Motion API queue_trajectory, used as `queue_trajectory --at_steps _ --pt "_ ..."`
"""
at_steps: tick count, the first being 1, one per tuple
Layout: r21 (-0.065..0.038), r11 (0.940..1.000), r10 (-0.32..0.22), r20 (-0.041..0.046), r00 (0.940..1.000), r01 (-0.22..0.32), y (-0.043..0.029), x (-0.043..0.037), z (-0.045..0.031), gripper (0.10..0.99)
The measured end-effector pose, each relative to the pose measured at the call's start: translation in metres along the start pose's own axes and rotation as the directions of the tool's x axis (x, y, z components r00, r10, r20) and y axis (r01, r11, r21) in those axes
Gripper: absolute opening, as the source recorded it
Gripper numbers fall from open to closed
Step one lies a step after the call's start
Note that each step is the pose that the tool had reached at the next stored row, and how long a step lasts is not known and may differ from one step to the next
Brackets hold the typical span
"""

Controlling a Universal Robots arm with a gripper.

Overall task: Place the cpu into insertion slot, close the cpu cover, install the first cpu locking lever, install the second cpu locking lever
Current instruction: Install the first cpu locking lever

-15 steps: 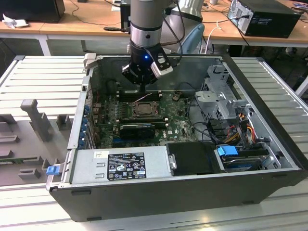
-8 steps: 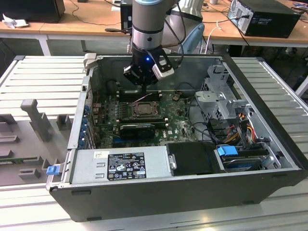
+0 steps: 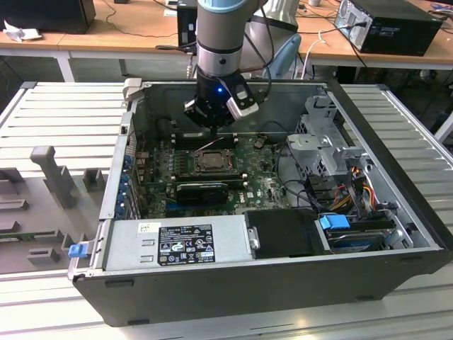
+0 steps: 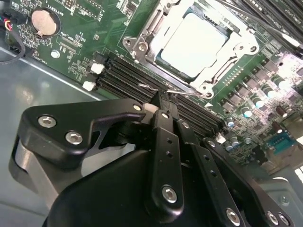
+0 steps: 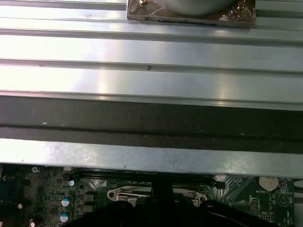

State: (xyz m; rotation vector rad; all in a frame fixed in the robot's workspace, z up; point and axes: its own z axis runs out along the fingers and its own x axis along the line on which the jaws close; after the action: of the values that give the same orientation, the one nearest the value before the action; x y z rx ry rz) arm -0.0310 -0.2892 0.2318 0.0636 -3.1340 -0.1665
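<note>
Inside the open computer case, my gripper [image 3: 214, 129] hangs just behind the insertion slot [image 3: 211, 161]. In the second wrist view the cpu [image 4: 191, 40] lies flat in the socket, its pale silver top showing. The cpu cover [image 4: 222, 59] lies down around it as a metal frame. A thin wire locking lever [image 4: 189, 93] runs along the socket's near edge. My gripper [image 4: 160, 105] is shut, and its tips sit right at that wire. I cannot tell if the wire is pinched between them. In the exterior view the lever [image 3: 214, 144] slants upward over the socket.
Long black memory slots [image 4: 123, 75] lie between the gripper and the socket. A coin battery [image 4: 41, 22] sits on the green board. A black card [image 3: 202, 190], the power supply [image 3: 177, 244] and the drive cage [image 3: 322, 145] crowd the case. The case wall [image 5: 151, 123] rises close behind the gripper.
</note>
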Motion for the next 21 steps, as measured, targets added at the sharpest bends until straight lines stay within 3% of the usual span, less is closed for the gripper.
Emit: queue_trajectory --at_steps 14,21 --pt "-0.001 1.0000 0.000 0.0002 1.0000 0.000 -0.0021 -0.0125 0.0154 0.106" --pt "-0.001 1.0000 0.000 0.0002 1.0000 0.000 -0.0028 -0.0146 0.0211 0.106"
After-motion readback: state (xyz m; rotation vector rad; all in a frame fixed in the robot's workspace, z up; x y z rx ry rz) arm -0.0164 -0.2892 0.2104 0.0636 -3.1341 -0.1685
